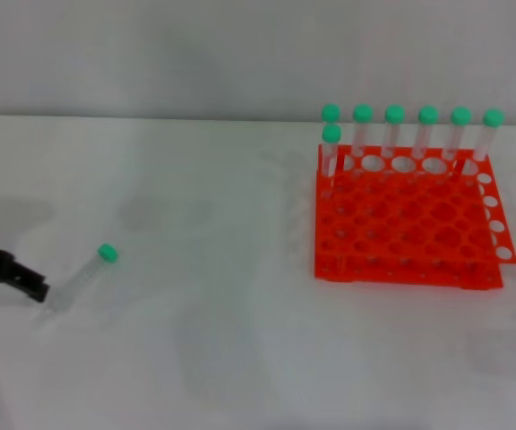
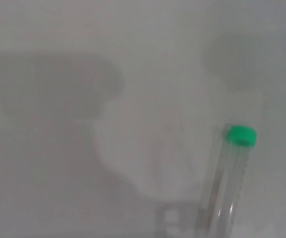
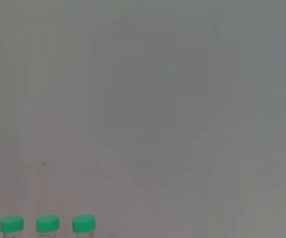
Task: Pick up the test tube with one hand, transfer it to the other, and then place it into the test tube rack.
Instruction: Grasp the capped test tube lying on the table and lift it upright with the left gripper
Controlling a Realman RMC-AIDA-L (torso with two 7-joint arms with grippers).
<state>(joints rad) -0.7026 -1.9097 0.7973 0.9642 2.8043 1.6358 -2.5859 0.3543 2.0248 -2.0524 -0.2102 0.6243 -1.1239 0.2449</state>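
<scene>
A slender clear plastic test tube with a green cap (image 1: 86, 271) lay flat on the white worktop (image 1: 204, 340), well apart from the bright orange-red plastic rack (image 1: 406, 228) holding seven green-capped tubes (image 1: 394, 134). The black left gripper (image 1: 27, 287) sat at its bottom end; whether its fingers were apart could not be told.

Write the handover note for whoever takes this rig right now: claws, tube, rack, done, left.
Left claw: low at the table's left edge, tips next to the lying test tube; whether open can't be told.
Right claw: out of sight in the head view.
Test tube rack: on the right, seven capped tubes standing along its far side.
Done: approach only.
Left: pick up the tube, hand it over, place it into the rack.
</scene>
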